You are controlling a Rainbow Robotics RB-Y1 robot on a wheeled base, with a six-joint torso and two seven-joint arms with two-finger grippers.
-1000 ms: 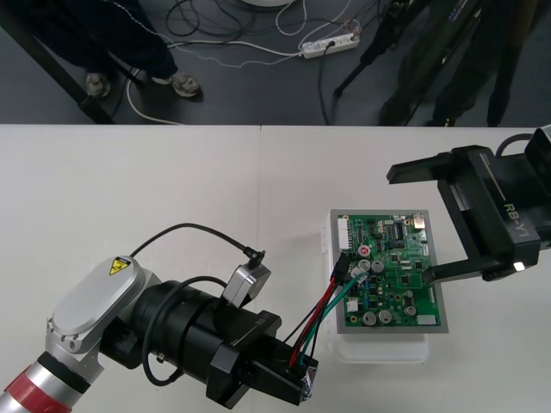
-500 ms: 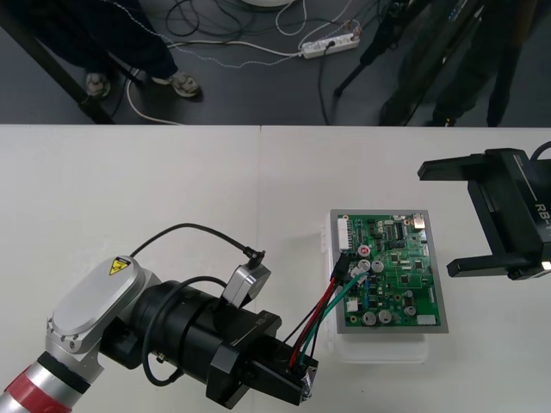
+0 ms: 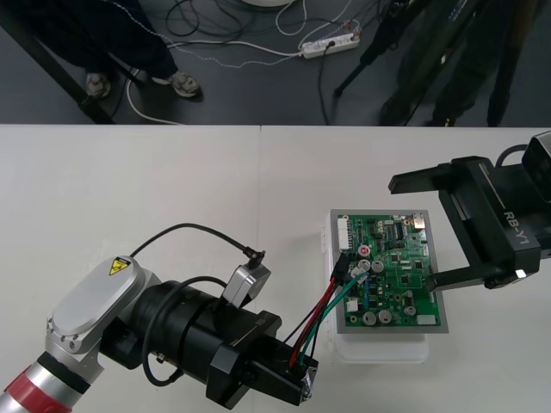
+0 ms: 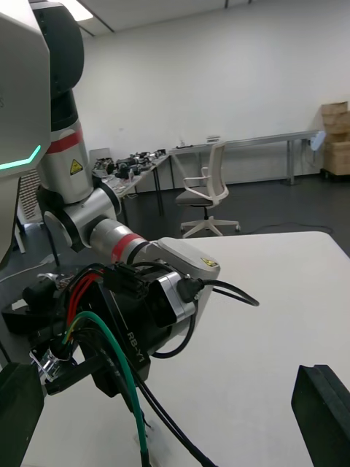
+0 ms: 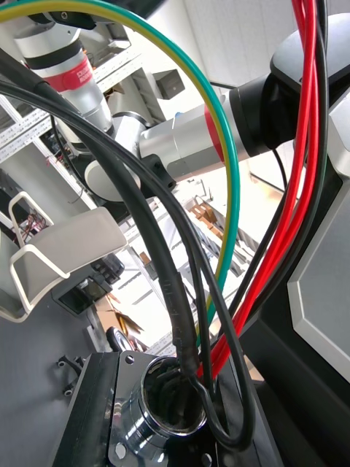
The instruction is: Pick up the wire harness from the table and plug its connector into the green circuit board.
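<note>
Right gripper [image 3: 410,231] moved back in over the green circuit board [image 3: 398,284], fingers spread wide, lower tip at the board's right edge. Left gripper [image 3: 301,374] clamps the harness [image 3: 320,317] at its socket [image 5: 171,408]. Plug [image 3: 343,265] is in the air above the board's left side, not seated.

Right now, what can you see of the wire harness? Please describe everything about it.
The wire harness is a short bundle of thin red, black and green wires with glossy insulation. The wires run in a slight curve from the left hand, which is shut on the end with the round metal socket and its flange, up to the small black plug. The plug is in the air above the left edge of the green circuit board. It is not seated in the board.
</note>
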